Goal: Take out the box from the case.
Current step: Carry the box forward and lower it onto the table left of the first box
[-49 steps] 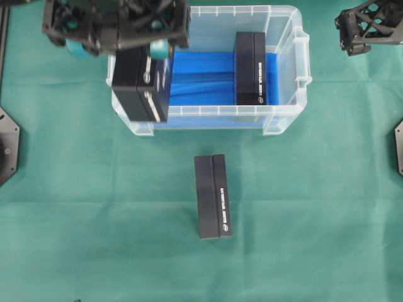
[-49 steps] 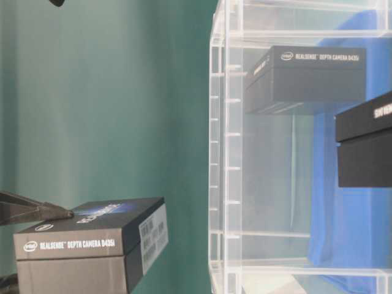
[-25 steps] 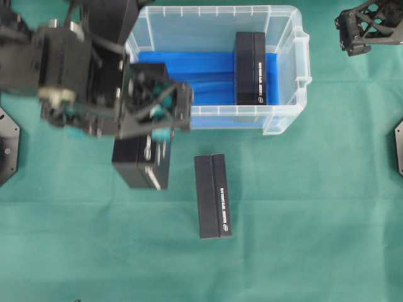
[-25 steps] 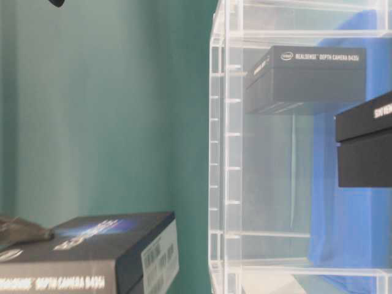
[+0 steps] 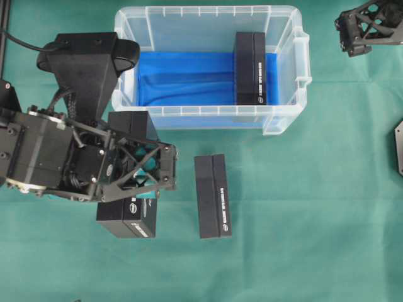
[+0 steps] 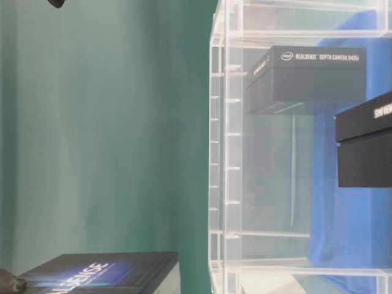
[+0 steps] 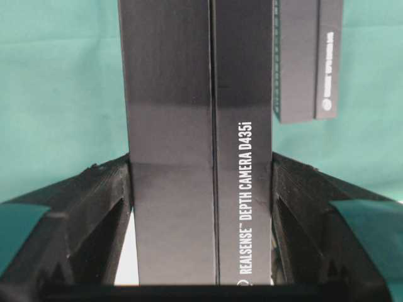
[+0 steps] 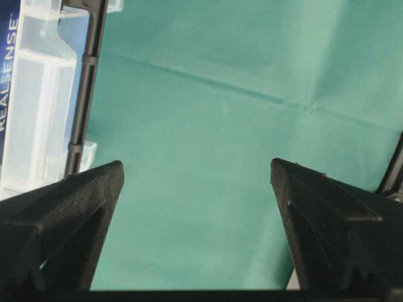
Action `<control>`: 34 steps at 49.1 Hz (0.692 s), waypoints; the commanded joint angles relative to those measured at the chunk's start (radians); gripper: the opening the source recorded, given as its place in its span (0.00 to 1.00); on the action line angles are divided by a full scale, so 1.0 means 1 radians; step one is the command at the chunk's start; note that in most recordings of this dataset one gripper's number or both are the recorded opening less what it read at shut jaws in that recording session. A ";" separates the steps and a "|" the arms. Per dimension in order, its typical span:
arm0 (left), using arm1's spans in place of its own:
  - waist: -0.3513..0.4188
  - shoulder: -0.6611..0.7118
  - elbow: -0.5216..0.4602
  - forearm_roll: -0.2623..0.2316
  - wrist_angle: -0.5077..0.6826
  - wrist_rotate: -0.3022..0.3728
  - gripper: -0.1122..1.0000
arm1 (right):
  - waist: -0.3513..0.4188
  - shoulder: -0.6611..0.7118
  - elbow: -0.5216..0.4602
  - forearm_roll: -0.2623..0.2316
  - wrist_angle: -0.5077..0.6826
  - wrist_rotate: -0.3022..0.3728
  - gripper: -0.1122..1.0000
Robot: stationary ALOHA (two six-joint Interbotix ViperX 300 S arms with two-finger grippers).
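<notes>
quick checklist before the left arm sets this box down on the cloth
1. Held box clamped between left gripper fingers: ok.
2. Held box outside the case: ok.
3. Gap to the box on the cloth: ok, they sit apart.
4. Height above the green cloth: still well up.
5. Right gripper open, nothing in it, away from the drop spot: ok.
6. Box in the case not yet removed: not ok.

Clear, glossy plastic on the case (image 5: 286,119), translucent walls and ribbed rim catching the light. Blue cloth (image 5: 189,78) on its floor, softly rumpled. The boxes look like matt black card; the held box (image 7: 201,145) shows a faint sheen and crisp white print. Green cloth (image 5: 315,220) over the desk, creased, matt.
</notes>
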 commanded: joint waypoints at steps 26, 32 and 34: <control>-0.026 -0.043 0.140 0.005 -0.043 -0.003 0.65 | 0.002 -0.012 -0.011 -0.002 -0.005 -0.002 0.92; -0.038 -0.052 0.252 0.012 -0.153 -0.005 0.65 | 0.002 -0.012 -0.011 -0.002 -0.005 0.000 0.92; -0.041 -0.055 0.288 0.021 -0.198 -0.006 0.65 | 0.002 -0.012 -0.011 -0.002 -0.005 0.000 0.92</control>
